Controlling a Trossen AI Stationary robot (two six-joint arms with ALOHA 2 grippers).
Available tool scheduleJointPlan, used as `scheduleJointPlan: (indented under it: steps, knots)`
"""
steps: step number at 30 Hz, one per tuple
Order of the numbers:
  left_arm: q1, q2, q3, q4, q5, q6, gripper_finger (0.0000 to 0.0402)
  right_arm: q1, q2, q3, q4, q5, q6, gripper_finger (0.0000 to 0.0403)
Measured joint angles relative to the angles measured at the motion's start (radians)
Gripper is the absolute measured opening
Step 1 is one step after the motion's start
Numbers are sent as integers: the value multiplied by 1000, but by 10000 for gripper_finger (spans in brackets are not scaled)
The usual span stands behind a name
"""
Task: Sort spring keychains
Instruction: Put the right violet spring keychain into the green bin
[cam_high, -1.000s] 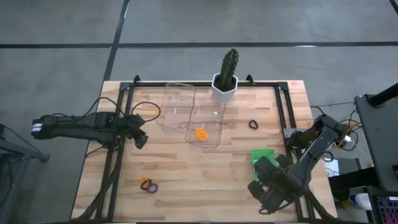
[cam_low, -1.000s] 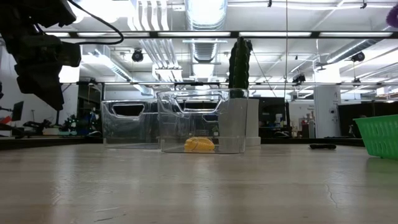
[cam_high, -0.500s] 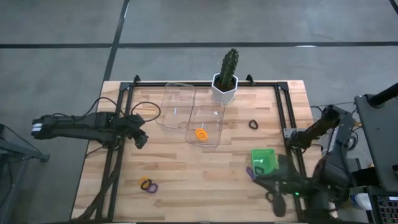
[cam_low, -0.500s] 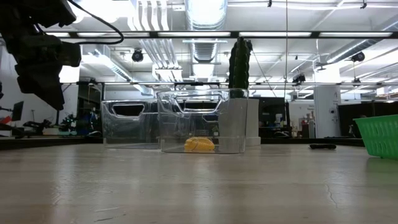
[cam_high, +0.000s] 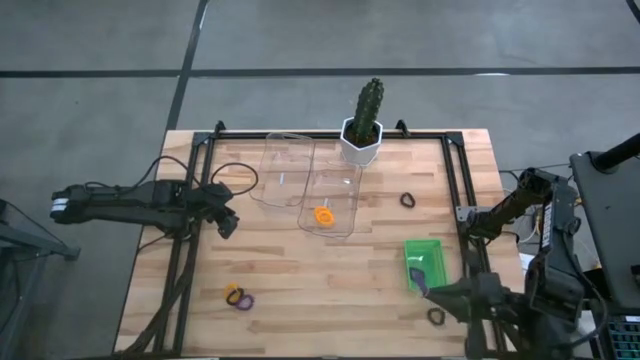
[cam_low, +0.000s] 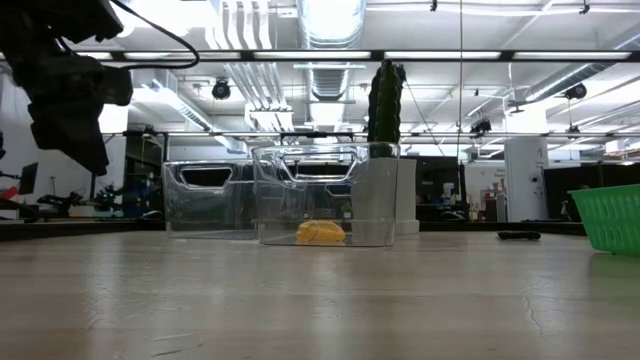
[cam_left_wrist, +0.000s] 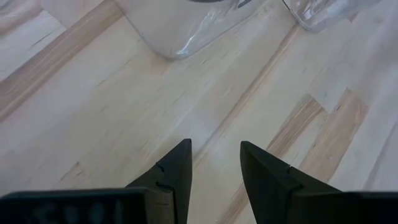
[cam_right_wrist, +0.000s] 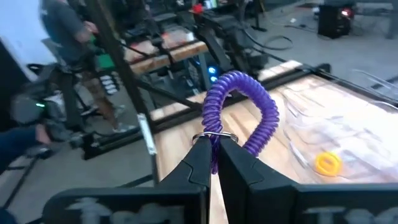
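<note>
My right gripper (cam_high: 424, 291) hangs above the table's near right part, just near of the green basket (cam_high: 424, 260), shut on a purple spring keychain (cam_right_wrist: 240, 106). My left gripper (cam_left_wrist: 214, 163) stands open over bare wood at the table's left, close to the clear bins. An orange keychain (cam_high: 323, 215) lies in the nearer clear bin (cam_high: 340, 190). An orange one (cam_high: 232, 292) and a purple one (cam_high: 245, 301) lie together near the front left. One black keychain (cam_high: 407, 199) lies right of the bins and another (cam_high: 435, 316) at the front right. My right gripper pinches the purple keychain between its two fingertips at the joined ends of the coil, by the small metal ring (cam_right_wrist: 213, 136). The fingers point nearly level. The coiled loop (cam_right_wrist: 261, 106) arches out past the fingertips, lifted clear of the table.
A second clear bin (cam_high: 284, 168) stands beside the first, toward the back. A cactus in a white pot (cam_high: 362, 128) stands at the far edge. A black frame (cam_high: 452, 180) runs along the table's sides. People and benches show in the room beyond.
My right gripper has risen from the table's near right part and swung toward the right edge, tipping from pointing down to nearly level, with the purple keychain still in its fingers. The black keychain at the front right has come into sight below it.
</note>
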Motion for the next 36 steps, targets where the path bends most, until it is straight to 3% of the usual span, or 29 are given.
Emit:
scheduleJointPlan:
  steps: [3, 8, 11, 16, 23, 36]
  knots:
    - [0, 0, 0, 7, -1, -1, 128, -46, 0, -11, -204, -88, 239, 12]
    - [0, 1, 0, 10, -1, -15, 128, -150, 8, -91, -555, -532, 701, 12]
    - [0, 2, 0, 10, -1, -18, 128, -174, 3, -159, -598, -657, 789, 12]
    - [0, 3, 0, 10, -1, -25, 128, -202, -6, -255, -527, -821, 826, 12]
    - [0, 4, 0, 14, -18, -28, 128, -239, 8, -423, -297, -931, 842, 12]
    - [0, 8, 0, 20, -35, -40, 128, -252, 20, -597, -125, -951, 896, 13]
